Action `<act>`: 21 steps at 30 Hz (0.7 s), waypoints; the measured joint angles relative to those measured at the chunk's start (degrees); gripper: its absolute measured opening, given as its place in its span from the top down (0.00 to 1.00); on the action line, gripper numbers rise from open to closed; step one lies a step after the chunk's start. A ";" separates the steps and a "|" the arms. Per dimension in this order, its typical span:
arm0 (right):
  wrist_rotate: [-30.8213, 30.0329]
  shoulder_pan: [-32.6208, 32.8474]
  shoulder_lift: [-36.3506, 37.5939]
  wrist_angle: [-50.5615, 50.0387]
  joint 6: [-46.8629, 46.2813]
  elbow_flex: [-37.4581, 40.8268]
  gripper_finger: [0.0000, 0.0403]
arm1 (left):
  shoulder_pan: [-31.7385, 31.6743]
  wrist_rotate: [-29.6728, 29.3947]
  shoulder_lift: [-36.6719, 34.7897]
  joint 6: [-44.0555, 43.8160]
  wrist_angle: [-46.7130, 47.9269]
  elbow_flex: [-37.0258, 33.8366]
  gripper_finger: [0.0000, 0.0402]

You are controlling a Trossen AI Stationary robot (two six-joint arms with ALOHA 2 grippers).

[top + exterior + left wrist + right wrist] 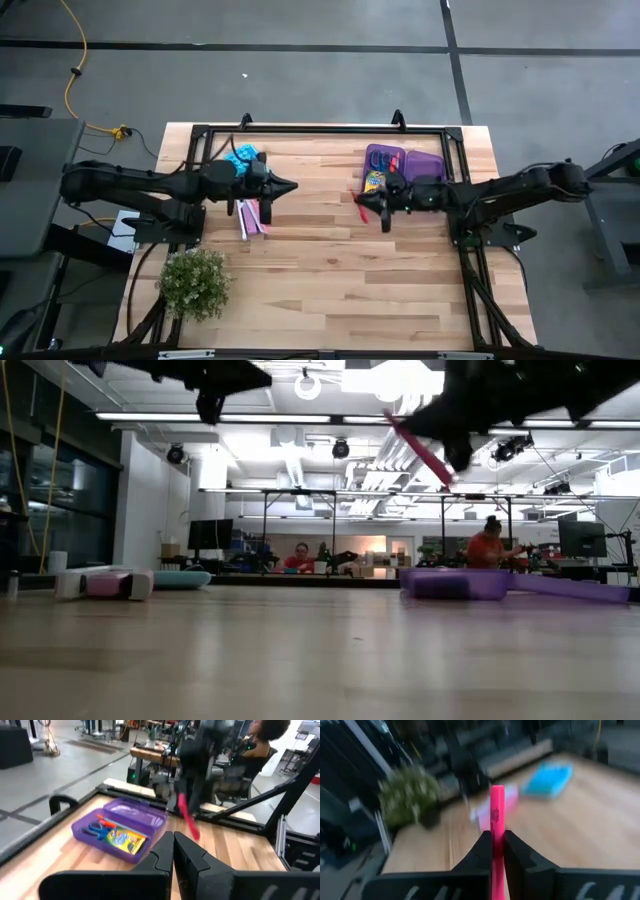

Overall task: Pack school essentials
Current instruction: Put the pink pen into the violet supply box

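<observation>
Right claw (pixel 493 842) clenched on pink pen (pixel 496 815) beside purple case (pixel 150 822) with scissors (pixel 98 828), crayon box (pixel 126 840).

Bright ceiling lights (pixel 400 378) glare overhead; right wrist view motion-blurred.

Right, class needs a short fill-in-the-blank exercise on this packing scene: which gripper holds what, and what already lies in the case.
1. The right gripper is shut on a thin ____ pen.
2. The scissors with blue handles lie inside the translucent ____ plastic case.
3. The yellow-green crayon box lies ____ the scissors.
4. The left gripper is shut and holds ____.

Missing words: pink; purple; beside; nothing
</observation>
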State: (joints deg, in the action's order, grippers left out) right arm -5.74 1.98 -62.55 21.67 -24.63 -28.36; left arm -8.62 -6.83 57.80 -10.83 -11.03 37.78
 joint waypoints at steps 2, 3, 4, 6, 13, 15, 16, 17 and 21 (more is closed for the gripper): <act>-0.23 -0.53 -0.69 2.65 2.94 -2.46 1.00 | 0.00 0.16 1.50 -1.28 -3.24 -1.37 1.00; -0.20 -0.70 -0.86 3.39 4.15 -3.47 1.00 | 0.00 0.61 2.15 -2.20 -5.35 -1.87 1.00; -0.16 -0.85 -1.04 3.69 5.36 -4.66 1.00 | 0.00 1.41 2.74 -3.05 -7.50 -2.03 1.00; 0.17 -0.85 -1.31 4.99 7.96 -7.27 1.00 | 0.00 4.22 3.83 -4.10 -11.73 -2.07 1.00; 3.03 -0.85 -1.26 10.51 12.05 -10.91 1.00 | 0.06 11.41 5.64 -4.61 -22.88 -2.10 1.00; 3.10 -0.85 -1.26 10.88 11.97 -10.91 1.00 | 0.01 11.28 5.68 -4.16 -22.91 -2.10 1.00; 3.16 -0.85 -1.26 10.86 11.71 -10.91 1.00 | 0.00 11.28 5.70 -4.16 -22.88 -2.10 1.00; 3.17 -0.85 -1.26 10.86 11.65 -10.91 1.00 | 0.00 11.28 5.71 -4.19 -22.89 -2.10 1.00; 3.17 -0.85 -1.26 10.88 11.65 -10.91 1.00 | 0.02 11.43 5.71 -4.15 -22.90 -2.10 1.00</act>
State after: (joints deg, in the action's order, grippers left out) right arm -2.57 1.13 -63.81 32.56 -12.97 -39.27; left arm -8.60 4.60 63.51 -14.98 -33.93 35.68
